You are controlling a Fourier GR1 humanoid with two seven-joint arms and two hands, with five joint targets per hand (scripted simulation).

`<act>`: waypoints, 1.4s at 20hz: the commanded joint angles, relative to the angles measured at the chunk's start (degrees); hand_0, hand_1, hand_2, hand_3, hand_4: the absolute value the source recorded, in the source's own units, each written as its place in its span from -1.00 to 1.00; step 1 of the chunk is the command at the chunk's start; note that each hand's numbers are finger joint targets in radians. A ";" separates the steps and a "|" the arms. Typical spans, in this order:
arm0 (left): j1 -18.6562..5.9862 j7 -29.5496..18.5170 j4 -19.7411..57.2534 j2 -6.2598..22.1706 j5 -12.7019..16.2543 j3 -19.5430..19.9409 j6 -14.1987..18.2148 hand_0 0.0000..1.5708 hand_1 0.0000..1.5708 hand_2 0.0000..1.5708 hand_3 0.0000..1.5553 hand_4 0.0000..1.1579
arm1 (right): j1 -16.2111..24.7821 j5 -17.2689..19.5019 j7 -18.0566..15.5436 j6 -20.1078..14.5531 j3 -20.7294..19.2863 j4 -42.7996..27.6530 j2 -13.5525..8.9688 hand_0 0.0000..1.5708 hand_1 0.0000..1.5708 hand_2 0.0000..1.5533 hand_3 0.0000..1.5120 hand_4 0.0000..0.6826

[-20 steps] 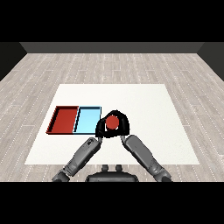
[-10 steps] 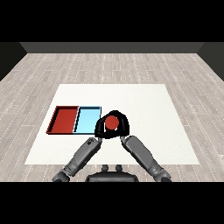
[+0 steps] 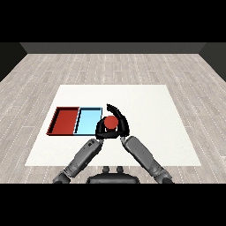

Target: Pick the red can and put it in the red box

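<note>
Can (image 3: 110,122): red, upright, just right of the blue tray's right edge, near the table's middle, a little toward the near side; whether resting on the table or lifted cannot be told.
Right hand (image 3: 122,124): black, at the can's right side; fingers uncurling, clear of the can's far side, one fingertip sticking up and to the left beyond it; letting go of the can.
Right forearm: grey, reaching up and left from the lower right to the can.
Left hand (image 3: 101,129): black, close against the can's left side, at the blue tray's near right corner; mostly hidden behind the can and the other hand, so finger state cannot be told.
Left forearm: grey, running up and right from the lower left.
Red tray (image 3: 56,120): left of the pair, on the table's left part, red floor, nothing in it.
Blue tray (image 3: 84,119): light blue, touching the red tray's right side, between red tray and can, nothing in it.
Table (image 3: 150,110): white, on a grey plank floor.
</note>
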 commanded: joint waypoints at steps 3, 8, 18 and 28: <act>-0.31 -1.11 -0.90 -0.73 1.30 -1.15 1.42 1.00 1.00 1.00 0.92 0.96 | 3.90 -0.20 -1.49 0.54 0.03 0.28 0.25 -1.00 -1.00 -1.00 -1.00 -1.00; 2.44 1.26 -3.88 -0.74 -4.05 -0.52 2.88 1.00 1.00 1.00 0.91 0.96 | 3.60 4.22 5.08 1.06 -1.69 -5.71 0.09 -1.00 -1.00 -1.00 -1.00 -1.00; -0.90 8.15 -6.54 0.56 -7.20 5.96 0.82 1.00 1.00 0.98 0.89 0.95 | 11.38 -1.05 0.09 10.05 -9.39 -11.48 -3.40 -1.00 -1.00 -1.00 -1.00 -1.00; -0.43 9.94 -7.90 9.27 -8.52 15.04 -1.55 1.00 1.00 1.00 0.91 0.94 | 23.69 -6.15 2.67 14.96 -16.62 -24.14 -10.60 -1.00 -1.00 -1.00 -1.00 -1.00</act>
